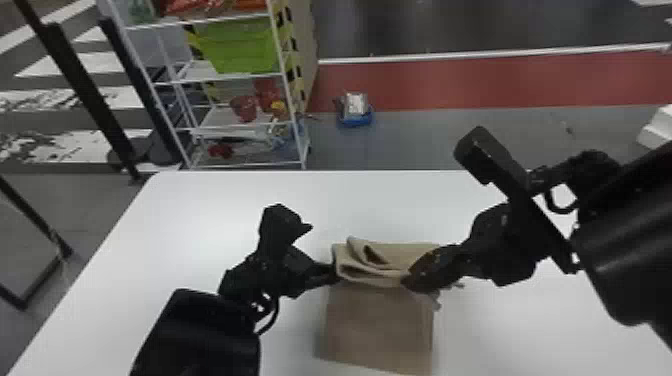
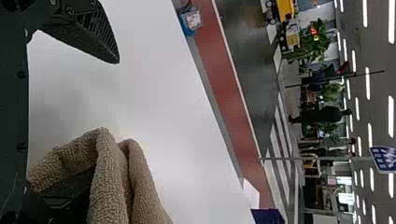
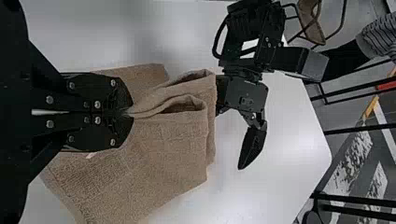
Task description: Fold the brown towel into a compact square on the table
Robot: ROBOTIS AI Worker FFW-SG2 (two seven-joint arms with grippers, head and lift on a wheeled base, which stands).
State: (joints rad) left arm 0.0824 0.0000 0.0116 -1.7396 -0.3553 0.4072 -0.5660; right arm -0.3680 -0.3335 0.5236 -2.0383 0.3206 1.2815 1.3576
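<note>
The brown towel (image 1: 375,325) lies partly folded on the table, its far part raised in loose folds between the grippers. At the left end of those folds, my left gripper (image 1: 320,250) stands open, one finger tucked into the towel. In the left wrist view, this gripper (image 2: 100,123) has its fingers wide apart, with the towel (image 2: 112,191) draped over one. My right gripper (image 1: 409,281) holds the right side of the folds. The right wrist view shows the right gripper (image 3: 129,113) shut on a pinch of the towel (image 3: 149,158).
The white table (image 1: 225,195) extends around the towel. Beyond its far left edge stands a shelf rack (image 1: 240,125) with a green bin (image 1: 240,47). A small blue item (image 1: 355,120) lies on the floor past the far edge.
</note>
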